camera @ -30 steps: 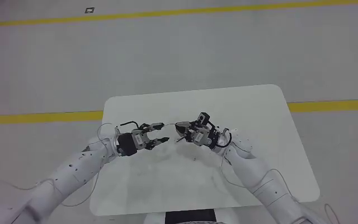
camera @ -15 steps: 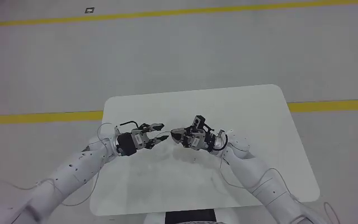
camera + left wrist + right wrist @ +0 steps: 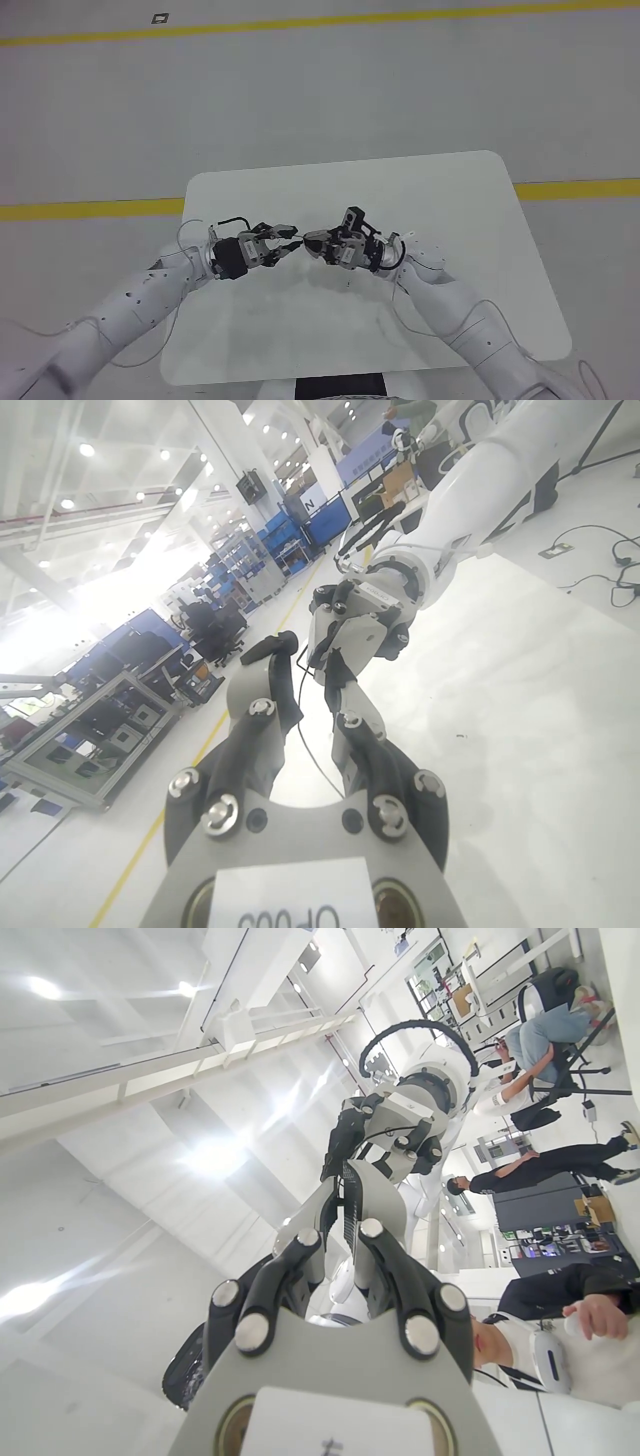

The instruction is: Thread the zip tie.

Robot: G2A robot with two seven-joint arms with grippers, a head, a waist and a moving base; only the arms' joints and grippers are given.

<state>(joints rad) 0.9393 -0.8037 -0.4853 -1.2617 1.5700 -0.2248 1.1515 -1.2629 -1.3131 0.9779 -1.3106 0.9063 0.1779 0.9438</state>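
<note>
The zip tie is a thin black strand held in the air above the white table. It runs between the spread fingers of my left gripper and back toward the palm. The left gripper is open, and I cannot tell whether either finger touches the strand. My right gripper faces it tip to tip over the table's middle, almost touching. In the right wrist view the right gripper has its ribbed pads close together, shut on the far end of the zip tie.
Both arms hover over the front middle of the rounded table. A tiny dark speck lies on the surface below the right gripper. Grey floor with yellow lines surrounds the table.
The right gripper has moved left toward the left gripper, so the gap between them has nearly closed. The left gripper's fingers have drawn somewhat nearer to each other.
</note>
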